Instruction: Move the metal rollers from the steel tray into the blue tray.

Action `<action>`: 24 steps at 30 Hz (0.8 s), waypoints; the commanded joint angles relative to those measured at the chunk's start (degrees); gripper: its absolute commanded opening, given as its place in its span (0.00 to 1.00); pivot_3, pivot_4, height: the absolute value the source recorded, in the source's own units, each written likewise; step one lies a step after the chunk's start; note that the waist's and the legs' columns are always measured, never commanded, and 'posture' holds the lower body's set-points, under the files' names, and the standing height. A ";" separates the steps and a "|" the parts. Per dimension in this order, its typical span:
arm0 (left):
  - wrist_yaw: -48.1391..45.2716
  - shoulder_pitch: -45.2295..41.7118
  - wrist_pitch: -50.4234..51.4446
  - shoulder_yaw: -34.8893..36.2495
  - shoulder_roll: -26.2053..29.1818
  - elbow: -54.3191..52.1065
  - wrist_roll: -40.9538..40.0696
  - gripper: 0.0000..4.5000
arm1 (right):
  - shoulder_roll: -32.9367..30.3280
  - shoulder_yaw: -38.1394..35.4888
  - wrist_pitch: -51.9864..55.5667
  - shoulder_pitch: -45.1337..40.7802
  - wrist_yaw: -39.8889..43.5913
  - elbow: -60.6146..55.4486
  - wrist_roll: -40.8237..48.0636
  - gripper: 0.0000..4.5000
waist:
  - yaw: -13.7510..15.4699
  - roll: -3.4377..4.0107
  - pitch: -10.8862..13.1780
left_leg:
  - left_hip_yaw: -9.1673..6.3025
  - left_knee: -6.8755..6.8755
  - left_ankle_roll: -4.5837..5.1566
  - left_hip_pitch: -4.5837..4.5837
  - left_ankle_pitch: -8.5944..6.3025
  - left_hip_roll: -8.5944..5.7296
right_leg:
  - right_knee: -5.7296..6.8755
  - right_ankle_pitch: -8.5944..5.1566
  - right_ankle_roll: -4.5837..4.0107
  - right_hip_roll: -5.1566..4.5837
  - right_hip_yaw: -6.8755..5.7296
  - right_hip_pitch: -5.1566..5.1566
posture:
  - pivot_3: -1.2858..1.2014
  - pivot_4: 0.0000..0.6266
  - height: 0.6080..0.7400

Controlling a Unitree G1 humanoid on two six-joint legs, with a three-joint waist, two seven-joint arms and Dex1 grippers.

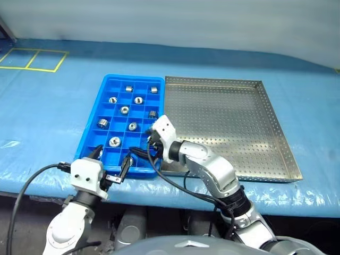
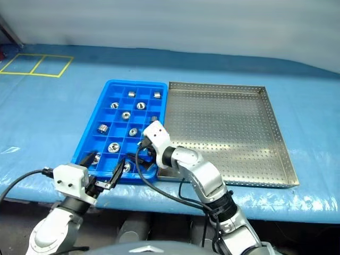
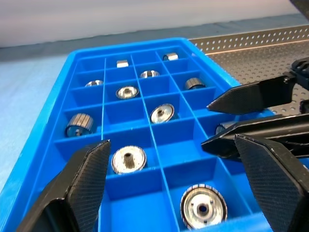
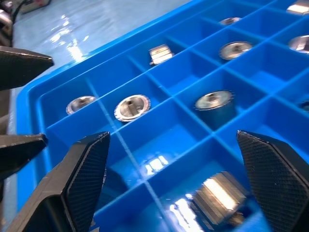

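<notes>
Steel tray lies bare; both end effectors seemingly crowd blue tray's near end.

You saw the blue tray in a bright blue, with a grid of square compartments. The metal rollers were shiny silver. The steel tray was silver too, and its floor had a regular pattern of small dots. The worktop had a lighter blue cover with yellow lines on it. The fingers of each tool were black, with a fine crossed texture.
</notes>
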 commanded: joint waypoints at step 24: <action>-9.28 -21.94 5.34 -0.37 6.46 12.25 -3.01 1.00 | -16.82 -13.50 -7.51 15.04 0.46 -12.33 1.38 0.99 | -11.55 0.10 -0.09 | -0.01 0.18 0.02 0.24 0.00 -0.03 | 0.06 0.38 0.60 0.05 0.19 0.37 | 0.46 0.24 1.00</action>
